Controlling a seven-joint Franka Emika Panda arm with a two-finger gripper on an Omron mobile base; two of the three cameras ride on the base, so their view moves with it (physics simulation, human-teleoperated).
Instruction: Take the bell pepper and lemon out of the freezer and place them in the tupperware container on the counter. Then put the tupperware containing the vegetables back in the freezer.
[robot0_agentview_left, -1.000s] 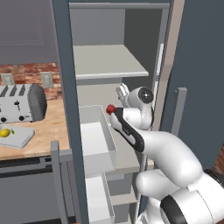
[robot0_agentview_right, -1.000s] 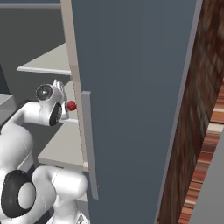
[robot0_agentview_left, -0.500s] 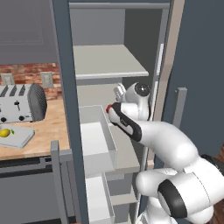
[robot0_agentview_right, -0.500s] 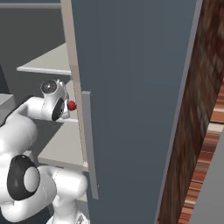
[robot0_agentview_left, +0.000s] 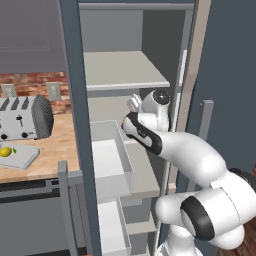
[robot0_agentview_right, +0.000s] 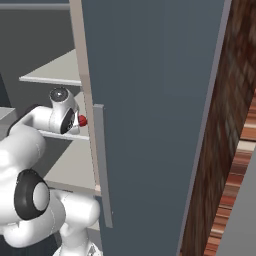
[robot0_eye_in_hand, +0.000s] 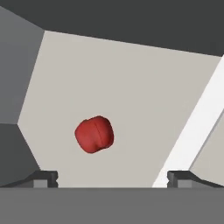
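The pincer (robot0_eye_in_hand: 112, 177) stood wide open and empty inside the freezer (robot0_agentview_left: 75, 100), aimed at the pepper (robot0_eye_in_hand: 94, 134) lying on a shelf (robot0_eye_in_hand: 131, 87) ahead. The lemon (robot0_agentview_left: 5, 151) sat in the tupperware (robot0_agentview_left: 22, 159) on the surface (robot0_agentview_left: 55, 150).

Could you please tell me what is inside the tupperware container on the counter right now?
The lemon lies in the tupperware container. Nothing else shows in it, though its near wall hides part of the floor. The bell pepper sits on a freezer shelf.
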